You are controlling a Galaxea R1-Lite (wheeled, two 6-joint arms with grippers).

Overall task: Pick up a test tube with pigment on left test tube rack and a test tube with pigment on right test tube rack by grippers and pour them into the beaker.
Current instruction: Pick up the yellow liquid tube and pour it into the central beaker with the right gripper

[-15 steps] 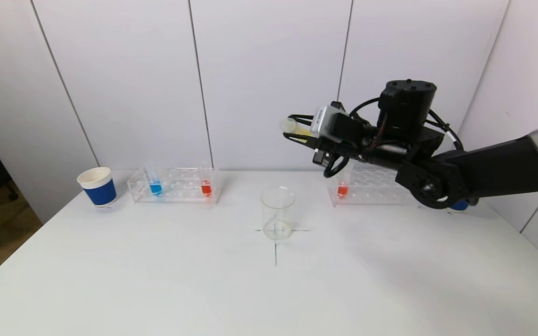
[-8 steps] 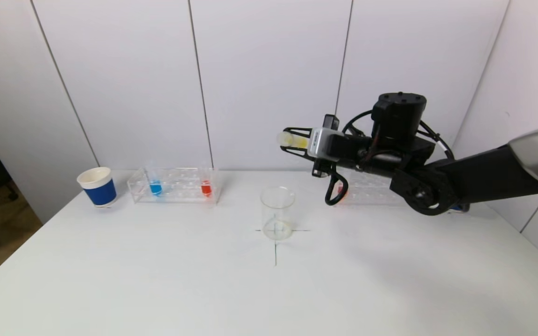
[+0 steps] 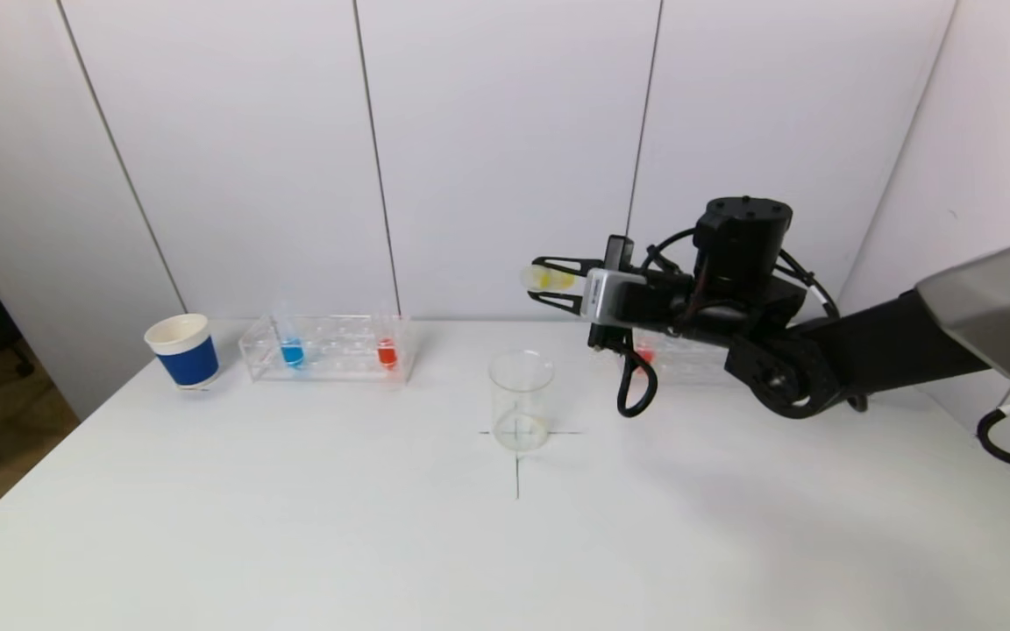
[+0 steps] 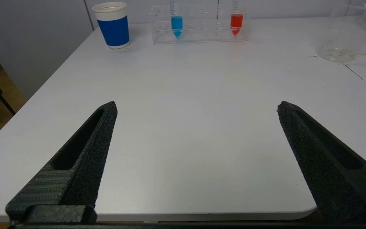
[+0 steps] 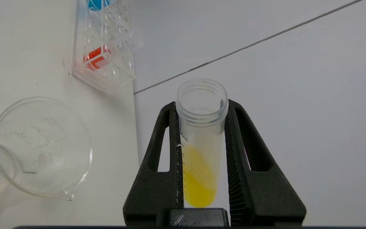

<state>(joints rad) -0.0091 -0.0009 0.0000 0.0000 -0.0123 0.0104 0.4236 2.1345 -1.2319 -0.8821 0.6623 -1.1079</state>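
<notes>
My right gripper (image 3: 555, 285) is shut on a test tube with yellow pigment (image 3: 544, 278), held nearly horizontal, mouth pointing left, above and slightly right of the empty glass beaker (image 3: 521, 399). In the right wrist view the tube (image 5: 200, 140) sits between the fingers (image 5: 173, 140) and the beaker (image 5: 41, 148) lies to the side. The left rack (image 3: 326, 349) holds a blue tube (image 3: 292, 350) and a red tube (image 3: 387, 351). The right rack (image 3: 689, 355) holds a red tube (image 3: 643, 354), mostly hidden behind the arm. My left gripper (image 4: 195, 108) is open and empty over the table's near left edge, out of the head view.
A blue paper cup (image 3: 182, 350) with a white rim stands left of the left rack. A black cross mark (image 3: 518, 464) is drawn on the white table under the beaker. A black cable loop (image 3: 635, 386) hangs below the right wrist.
My right gripper has lowered with the yellow tube, staying above and right of the beaker. The tube has tilted closer to horizontal. The left arm has not moved.
</notes>
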